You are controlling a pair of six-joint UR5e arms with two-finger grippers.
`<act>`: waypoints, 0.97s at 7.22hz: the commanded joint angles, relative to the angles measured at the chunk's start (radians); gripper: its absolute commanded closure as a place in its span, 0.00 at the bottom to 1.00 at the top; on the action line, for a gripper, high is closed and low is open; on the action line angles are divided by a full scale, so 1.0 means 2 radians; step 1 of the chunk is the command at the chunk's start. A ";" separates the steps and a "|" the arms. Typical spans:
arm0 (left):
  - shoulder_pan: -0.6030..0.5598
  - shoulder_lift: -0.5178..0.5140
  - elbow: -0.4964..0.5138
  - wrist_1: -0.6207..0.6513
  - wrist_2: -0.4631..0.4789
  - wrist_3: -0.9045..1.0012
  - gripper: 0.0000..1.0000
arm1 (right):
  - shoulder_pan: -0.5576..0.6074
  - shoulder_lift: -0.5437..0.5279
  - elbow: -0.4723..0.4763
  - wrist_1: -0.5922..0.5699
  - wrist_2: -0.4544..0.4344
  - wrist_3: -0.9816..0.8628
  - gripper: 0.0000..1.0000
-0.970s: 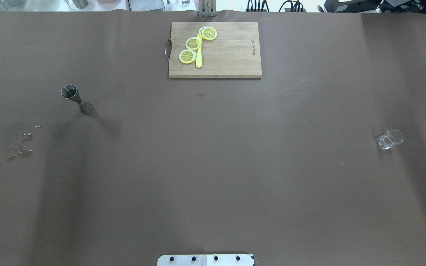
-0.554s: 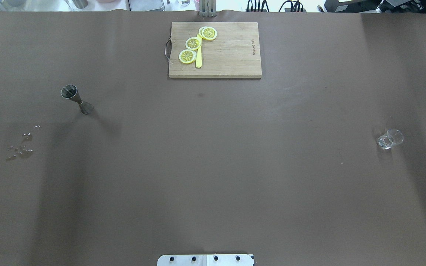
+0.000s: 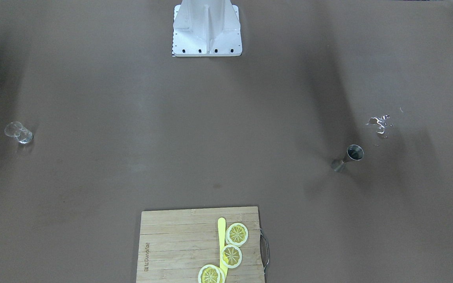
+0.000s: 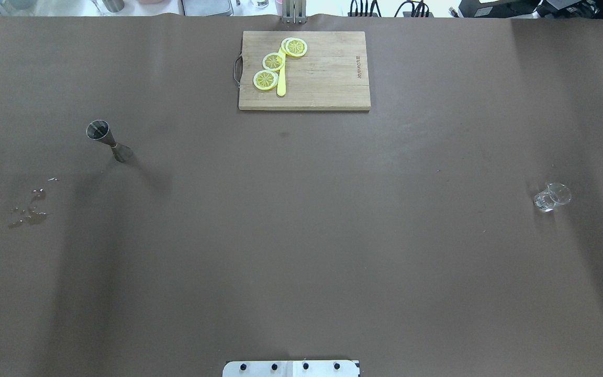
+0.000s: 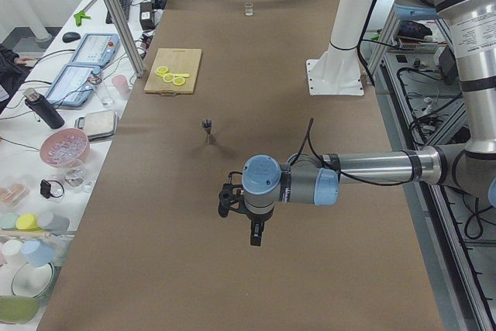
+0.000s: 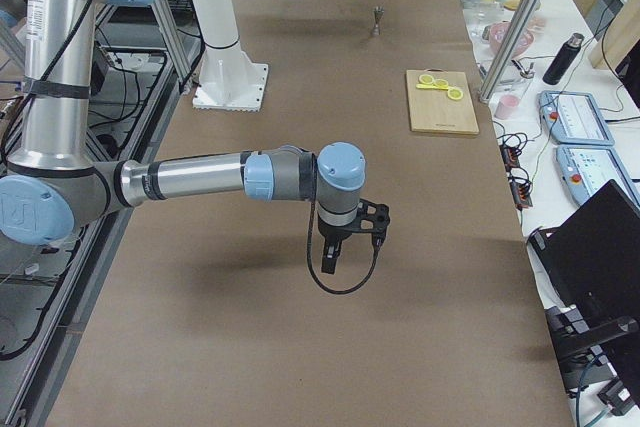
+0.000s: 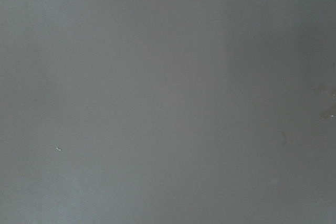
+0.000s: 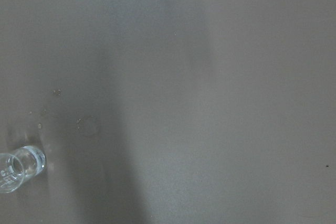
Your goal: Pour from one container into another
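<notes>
As neither end effector appears in the overhead or front-facing views, the finding on both is the same: whether the fingers stand apart or together cannot be told.

1. Left end effector [image 5: 255, 241]: seen only from the left end of the bench [image 4: 301, 235]. It points down above the brown surface at the robot's left end, clear of every object. Its wrist camera shows only bench surface with a few faint marks.
2. Right end effector [image 6: 327, 267]: seen only from the right end. It points down above the bench at the robot's right end. Its wrist camera catches the glass at the lower left corner of its view.
3. Metal jigger [image 4: 108, 140]: upright on the bench, robot's left half, mouth up.
4. Small clear glass [image 4: 551, 197]: upright on the bench, robot's right half, well apart from the jigger. Its fill level cannot be judged.
5. Spilled liquid [image 4: 29, 212]: a small wet patch left of the jigger and nearer the robot, not touching it.
6. Wooden cutting board [image 4: 327, 78]: at the far edge, centre. Three lemon slices [image 4: 274, 61] and a yellow stick [image 4: 281, 84] lie on its left part.
</notes>
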State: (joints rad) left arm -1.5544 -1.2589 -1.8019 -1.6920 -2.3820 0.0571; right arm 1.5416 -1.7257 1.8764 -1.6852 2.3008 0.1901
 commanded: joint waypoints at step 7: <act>0.001 0.000 0.002 0.001 0.001 0.000 0.02 | 0.000 -0.006 -0.002 0.023 0.001 0.002 0.00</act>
State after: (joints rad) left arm -1.5532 -1.2588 -1.7972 -1.6912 -2.3801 0.0568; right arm 1.5417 -1.7379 1.8745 -1.6384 2.3023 0.1933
